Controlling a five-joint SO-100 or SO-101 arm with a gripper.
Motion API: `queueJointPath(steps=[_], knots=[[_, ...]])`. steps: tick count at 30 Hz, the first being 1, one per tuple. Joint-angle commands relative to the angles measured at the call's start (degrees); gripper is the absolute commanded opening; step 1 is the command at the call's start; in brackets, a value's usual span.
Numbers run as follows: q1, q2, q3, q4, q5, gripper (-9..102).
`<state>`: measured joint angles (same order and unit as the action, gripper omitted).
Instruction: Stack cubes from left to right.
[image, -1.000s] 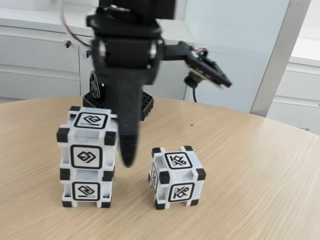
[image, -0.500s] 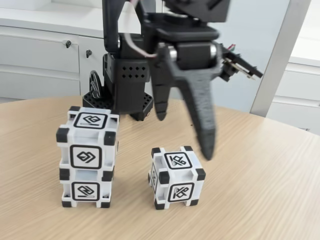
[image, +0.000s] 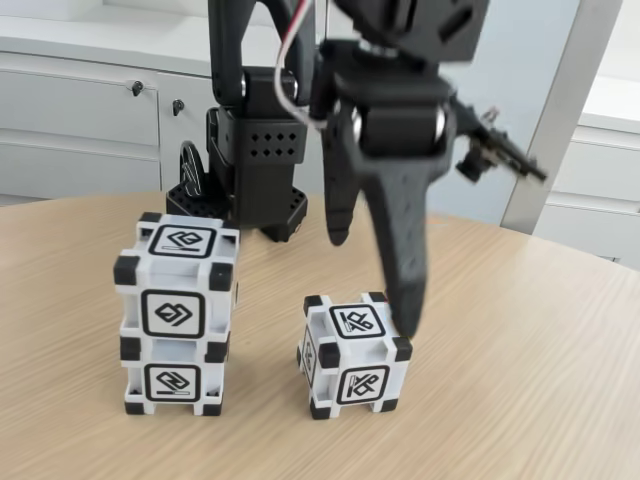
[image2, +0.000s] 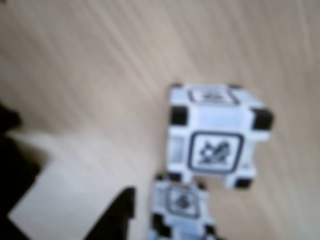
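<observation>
Above the lone cube (image: 354, 353), gripper (image: 372, 275) seemingly agape

Two white, black-cornered cubes (image: 172, 315) stand stacked; the third cube (image: 355, 352) sits alone right of them.

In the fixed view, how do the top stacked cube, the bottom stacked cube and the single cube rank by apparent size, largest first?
1. Top stacked cube
2. Single cube and bottom stacked cube: too alike to rank.

The gap is slight. The top cube shows three faces and the bottom only its front, so viewpoint may explain it.
</observation>
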<state>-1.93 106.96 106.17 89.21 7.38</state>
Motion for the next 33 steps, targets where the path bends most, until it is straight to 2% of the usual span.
queueJointPath(steps=[1,16,26,33], knots=[[0.2,-2.3,-2.4,-0.5,0.9,44],[1.1,-9.7,-3.0,-1.0,1.1,43],[1.1,-10.7,-2.0,-12.6,-0.3,40],[0.6,-10.8,-1.7,-13.0,1.8,39]])
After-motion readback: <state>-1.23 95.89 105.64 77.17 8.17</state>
